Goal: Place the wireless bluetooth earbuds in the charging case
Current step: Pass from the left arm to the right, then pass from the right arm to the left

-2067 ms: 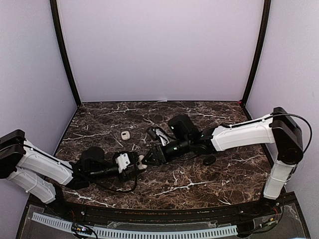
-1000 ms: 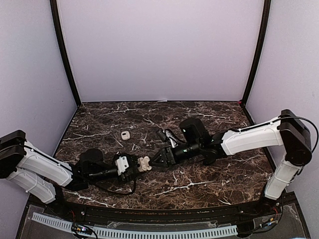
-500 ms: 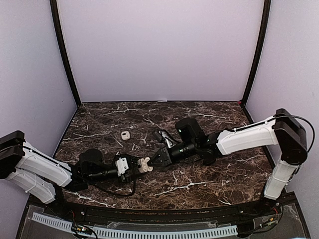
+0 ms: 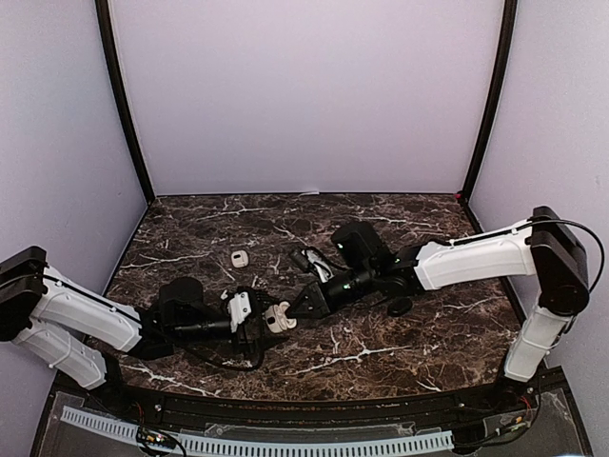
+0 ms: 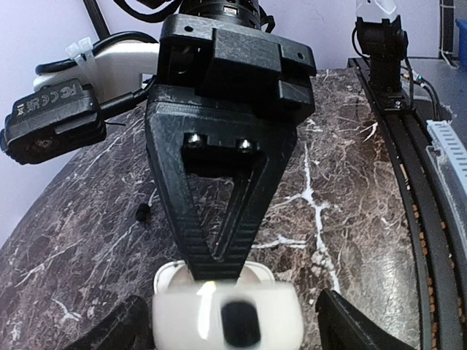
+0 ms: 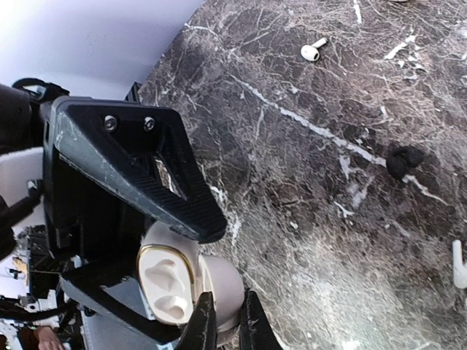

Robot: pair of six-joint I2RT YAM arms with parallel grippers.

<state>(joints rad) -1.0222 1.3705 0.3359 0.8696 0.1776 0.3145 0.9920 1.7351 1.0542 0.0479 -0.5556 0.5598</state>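
1. Two hands meet low over the table (image 4: 381,352), toward 7 o'clock from its middle. The left hand (image 5: 237,327) stands wide open, with a finger just beside each end of the white case (image 6: 219,288); as far as shows, it is not clamping it.
2. Right hand (image 6: 222,324): all but closed, tips at the rim of the case's open mouth. Whether it nips the rim, an earbud or nothing cannot be told.
3. Case: lid open, gold-rimmed mouth turned toward the right wrist camera. Its long axis runs 9 to 3 o'clock in the left wrist view. Both wells look unfilled.
4. Loose earbuds on the table, right wrist view:
   - The white earbud (image 6: 314,49) lies flat at 1 o'clock of the case, well apart, long axis 8 to 2 o'clock, stem toward 2.
   - The black earbud (image 6: 403,160) lies at 2 o'clock, too blurred to give a heading.
5. Step in hand, as judged: steadying the open case for loading. Done well, one hand holds the mouth upward and unmoving. The other brings each earbud stem-first, in line with its well, then presses lightly until seated.
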